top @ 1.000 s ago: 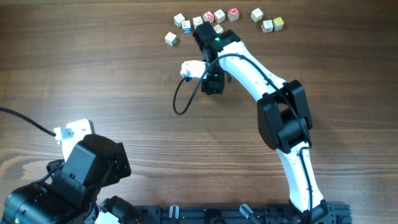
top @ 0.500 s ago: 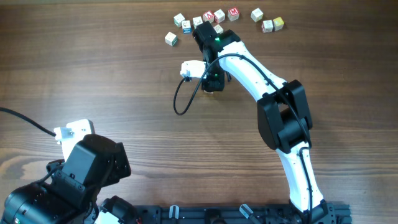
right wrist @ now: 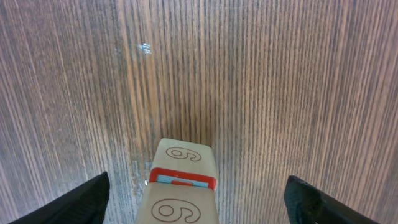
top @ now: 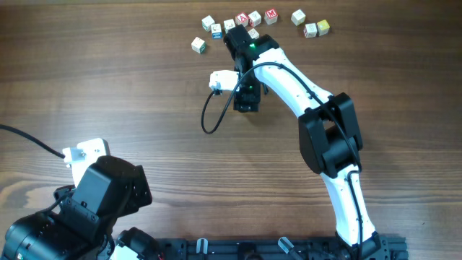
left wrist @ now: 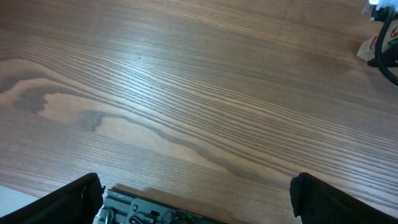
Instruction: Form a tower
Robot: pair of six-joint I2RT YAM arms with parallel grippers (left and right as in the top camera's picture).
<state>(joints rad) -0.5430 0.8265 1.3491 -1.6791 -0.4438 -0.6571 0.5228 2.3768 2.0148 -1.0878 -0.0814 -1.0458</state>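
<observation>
The tower (right wrist: 182,186) is a narrow stack of cream wooden cubes, one cube wide, standing on the table. In the right wrist view its faces show outlined 6 marks, with a red and blue edge between two cubes. My right gripper (right wrist: 199,196) is open around it, and both fingers (right wrist: 90,198) stand well apart from the stack. In the overhead view the right gripper (top: 245,100) covers the tower. My left gripper (left wrist: 199,202) is open over bare wood at the near left, holding nothing.
Several loose letter cubes (top: 271,14) lie scattered along the table's far edge, just behind the right wrist, with one more (top: 198,45) to the left. A black cable (top: 209,119) loops beside the right gripper. The left arm (top: 94,202) sits at the near left corner.
The right gripper's jaws have spread wide off the stack. The arm itself has barely shifted. The left arm has not moved.
</observation>
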